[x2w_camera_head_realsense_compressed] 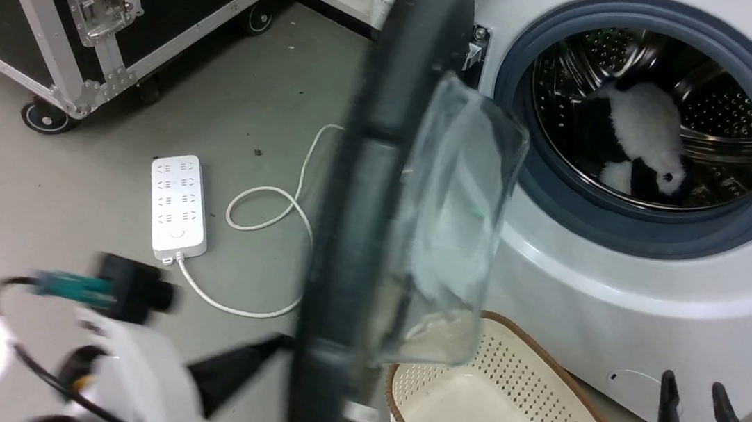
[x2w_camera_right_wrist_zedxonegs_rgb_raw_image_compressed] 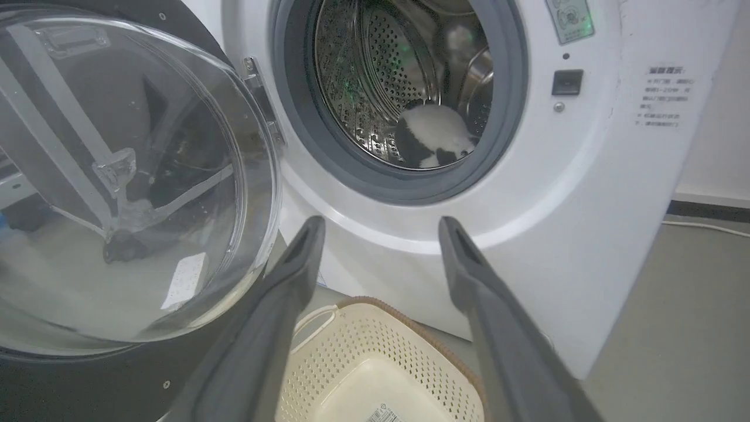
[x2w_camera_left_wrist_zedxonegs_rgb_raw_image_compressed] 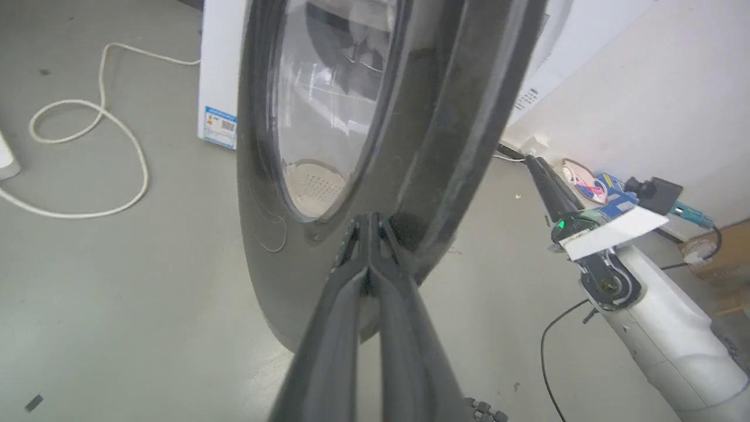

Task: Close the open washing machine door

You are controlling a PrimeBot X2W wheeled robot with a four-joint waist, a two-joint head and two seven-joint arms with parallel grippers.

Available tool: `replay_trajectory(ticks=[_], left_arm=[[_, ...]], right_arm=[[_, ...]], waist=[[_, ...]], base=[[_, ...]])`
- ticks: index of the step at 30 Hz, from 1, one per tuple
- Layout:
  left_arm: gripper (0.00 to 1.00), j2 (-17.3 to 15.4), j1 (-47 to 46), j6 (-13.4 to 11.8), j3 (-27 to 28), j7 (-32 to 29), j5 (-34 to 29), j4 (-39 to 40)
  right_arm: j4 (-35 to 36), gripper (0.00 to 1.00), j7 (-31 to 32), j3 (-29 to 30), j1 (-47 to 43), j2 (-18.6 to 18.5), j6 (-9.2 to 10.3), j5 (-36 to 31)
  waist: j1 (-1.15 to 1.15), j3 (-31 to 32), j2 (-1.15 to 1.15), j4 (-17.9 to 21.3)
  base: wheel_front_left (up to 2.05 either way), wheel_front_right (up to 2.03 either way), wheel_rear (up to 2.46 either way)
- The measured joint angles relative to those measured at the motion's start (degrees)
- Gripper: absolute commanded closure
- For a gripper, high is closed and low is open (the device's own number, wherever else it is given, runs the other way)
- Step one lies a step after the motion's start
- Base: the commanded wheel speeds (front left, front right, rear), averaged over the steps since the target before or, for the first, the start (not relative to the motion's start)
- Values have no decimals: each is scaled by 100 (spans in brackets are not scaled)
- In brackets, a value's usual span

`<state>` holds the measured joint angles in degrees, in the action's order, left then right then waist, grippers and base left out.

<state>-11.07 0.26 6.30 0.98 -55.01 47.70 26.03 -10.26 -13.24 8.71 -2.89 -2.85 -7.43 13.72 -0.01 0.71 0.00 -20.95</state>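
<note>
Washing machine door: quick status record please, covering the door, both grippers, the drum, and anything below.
washing machine door: open, swung wide, nearly edge-on in the head view
left gripper: fingers shut, tips against the door's black outer frame
right gripper: open, empty, apart from the door
drum: black-and-white plush toy inside
basket: below the door's glass, looks empty

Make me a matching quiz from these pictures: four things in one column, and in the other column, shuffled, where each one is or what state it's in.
Things
1. washing machine door
2. black and white plush toy
3. basket
4. left gripper

Places and states
A. on the floor, in front of the white machine
B. fingers closed together, tips at the door's dark frame
C. swung out from the machine, open
D. lying inside the steel drum

Pairs: 1-C, 2-D, 3-A, 4-B
</note>
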Motion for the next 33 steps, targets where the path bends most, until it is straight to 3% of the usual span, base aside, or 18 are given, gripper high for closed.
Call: replay_trajectory(ticks=[8, 15, 24, 29, 30, 33], left_arm=[[100, -778, -604, 45, -2173, 1054, 62, 51], [100, -1176, -1865, 93, -3741, 2509, -35, -1051], [100, -1004, -3595, 92, -4848, 3791, -267, -2988], [100, -592, -4457, 93, -5214, 4356, -283, -3923], [100, -304, -4871, 93, -5308, 4719, -291, -4482], [100, -159, -5066, 94, -5321, 5078, -294, -4943]], right_arm=[[-76, 0, -82, 346, 79, 1, 0, 25], [-151, 0, -149, 493, 116, 0, 0, 58], [-145, 0, -153, 403, 316, 1, -1, 149], [-153, 0, -154, 430, 339, 1, 0, 207], [-157, 0, -153, 449, 340, -1, 0, 243], [-169, 0, -153, 444, 340, -1, 0, 250]], waist=[[0, -8, 0, 336], [0, -77, 0, 953], [1, -341, 0, 2062], [1, -539, 0, 2602], [2, -658, 0, 2785], [2, -693, 1, 2829]], base=[[0, 0, 0], [0, 0, 0], [0, 0, 0], [0, 0, 0], [0, 0, 0], [0, 0, 0]])
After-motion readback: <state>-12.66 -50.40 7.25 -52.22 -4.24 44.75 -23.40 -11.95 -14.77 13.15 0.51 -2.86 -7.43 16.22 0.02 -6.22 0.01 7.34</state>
